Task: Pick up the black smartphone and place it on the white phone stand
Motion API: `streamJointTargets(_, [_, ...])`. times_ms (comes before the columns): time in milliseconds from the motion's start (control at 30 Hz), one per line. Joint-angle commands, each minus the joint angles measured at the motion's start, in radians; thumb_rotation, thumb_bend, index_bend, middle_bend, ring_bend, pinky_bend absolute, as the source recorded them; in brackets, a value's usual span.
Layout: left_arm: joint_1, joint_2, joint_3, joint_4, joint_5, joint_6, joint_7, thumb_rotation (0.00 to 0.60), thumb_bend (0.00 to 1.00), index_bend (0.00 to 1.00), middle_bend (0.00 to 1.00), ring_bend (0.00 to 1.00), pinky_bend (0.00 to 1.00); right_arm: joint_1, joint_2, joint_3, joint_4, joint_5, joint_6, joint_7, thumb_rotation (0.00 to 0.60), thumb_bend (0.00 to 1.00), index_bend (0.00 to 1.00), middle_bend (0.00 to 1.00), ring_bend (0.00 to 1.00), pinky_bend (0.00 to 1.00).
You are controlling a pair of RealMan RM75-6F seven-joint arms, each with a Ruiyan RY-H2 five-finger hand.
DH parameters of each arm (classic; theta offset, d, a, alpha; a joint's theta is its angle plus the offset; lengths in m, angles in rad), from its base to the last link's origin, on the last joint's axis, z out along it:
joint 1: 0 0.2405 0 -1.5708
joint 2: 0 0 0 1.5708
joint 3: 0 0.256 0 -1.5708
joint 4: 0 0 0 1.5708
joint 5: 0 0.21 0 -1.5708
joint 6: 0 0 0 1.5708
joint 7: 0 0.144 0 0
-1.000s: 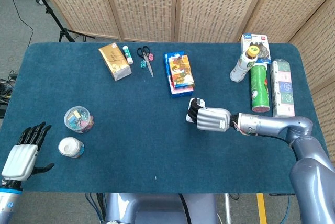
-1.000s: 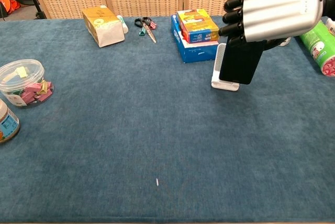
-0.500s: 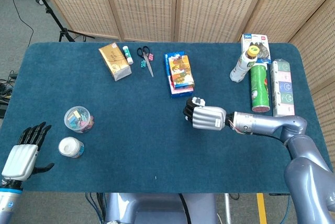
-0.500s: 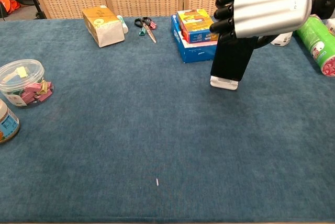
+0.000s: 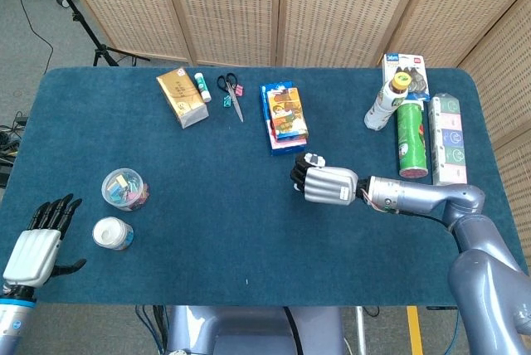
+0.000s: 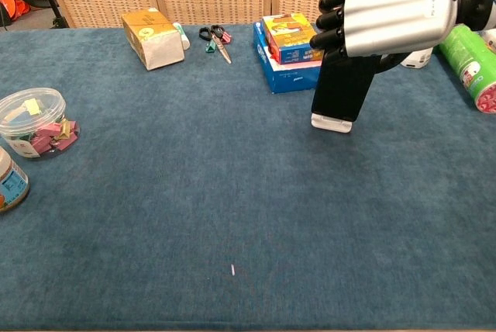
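The right hand (image 6: 395, 12) is gripping the black smartphone (image 6: 345, 90) upright, seating its lower edge on the white phone stand (image 6: 331, 122); next, it probably needs a gentle release.

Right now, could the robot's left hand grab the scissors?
Probably not. The left hand hovers off the table's near left corner, and the scissors lie at the far edge. Nothing blocks the way; it looks too far.
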Motion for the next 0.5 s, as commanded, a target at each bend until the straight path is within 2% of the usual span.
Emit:
streamJointTargets(33, [0.000, -0.001, -0.001, 0.001, -0.001, 0.001, 0.002, 0.600, 0.00, 0.00, 0.00, 0.00, 0.00, -0.001, -0.004, -0.001, 0.001, 0.005, 0.000, -0.003, 0.600, 0.36, 0.55, 0.54, 0.45, 0.39])
streamJointTargets(133, [0.002, -0.001, -0.001, 0.000, -0.001, 0.006, 0.000, 0.600, 0.00, 0.00, 0.00, 0.00, 0.00, -0.002, -0.006, -0.001, 0.004, 0.013, 0.000, -0.009, 0.600, 0.36, 0.55, 0.48, 0.45, 0.39])
streamJointTargets(300, [0.002, 0.000, 0.002, 0.000, 0.001, 0.004, 0.000, 0.600, 0.00, 0.00, 0.00, 0.00, 0.00, -0.007, -0.003, -0.003, 0.003, 0.023, 0.002, -0.024, 0.600, 0.36, 0.52, 0.39, 0.37, 0.39])
streamJointTargets(500, [0.001, 0.002, 0.004, -0.001, 0.004, 0.003, -0.001, 0.600, 0.00, 0.00, 0.00, 0.00, 0.00, -0.014, -0.007, -0.005, 0.002, 0.035, -0.009, -0.048, 0.600, 0.36, 0.48, 0.33, 0.31, 0.39])
